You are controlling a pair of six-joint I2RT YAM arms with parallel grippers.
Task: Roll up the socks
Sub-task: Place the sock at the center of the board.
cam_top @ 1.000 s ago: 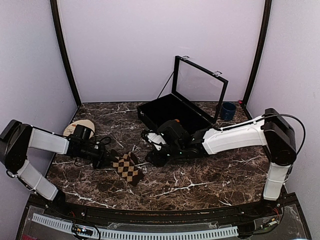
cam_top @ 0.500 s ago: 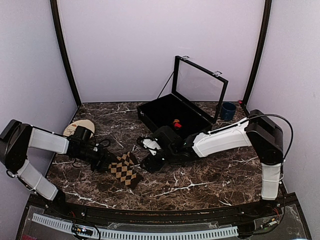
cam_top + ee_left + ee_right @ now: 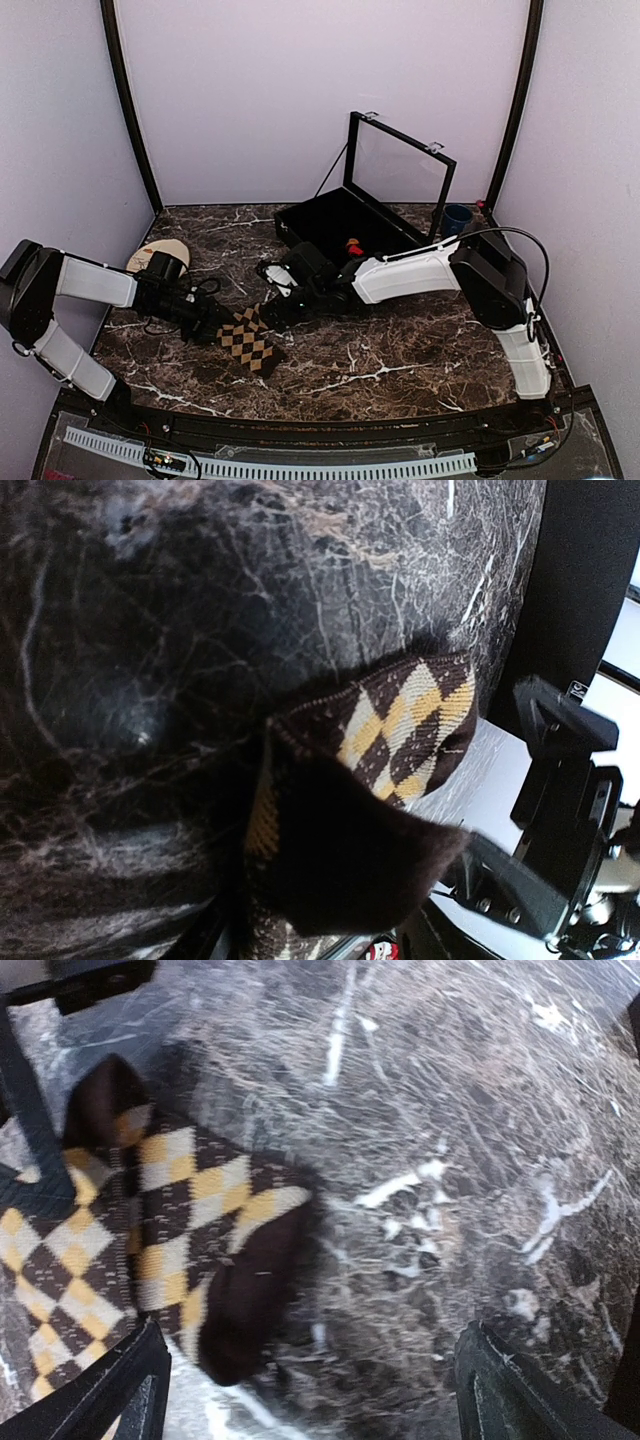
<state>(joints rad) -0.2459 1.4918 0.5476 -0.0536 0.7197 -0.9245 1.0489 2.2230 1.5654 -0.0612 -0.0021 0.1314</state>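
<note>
The tan-diamond argyle sock (image 3: pixel 248 340) lies flat on the marble table, left of centre. My left gripper (image 3: pixel 217 327) is at its left end. In the left wrist view the sock (image 3: pixel 410 715) has a dark folded end lying loose between the fingers of the open left gripper (image 3: pixel 310 940). My right gripper (image 3: pixel 273 304) hangs over the sock's far right corner. It stands wide open (image 3: pixel 320 1400), with the sock's dark tip (image 3: pixel 245 1305) just inside its left finger (image 3: pixel 110 1395). A small red-and-orange bundle (image 3: pixel 352 245) sits in the black case.
The black case (image 3: pixel 300 225) with its raised glass lid (image 3: pixel 400 165) stands at the back centre. A blue cup (image 3: pixel 457 221) is at the back right. A tan round object (image 3: pixel 158 252) lies behind the left arm. Walls close in both sides.
My right arm has swung left from mid-table to the sock's far corner and opened wider. My left gripper has let go of the sock's end.
</note>
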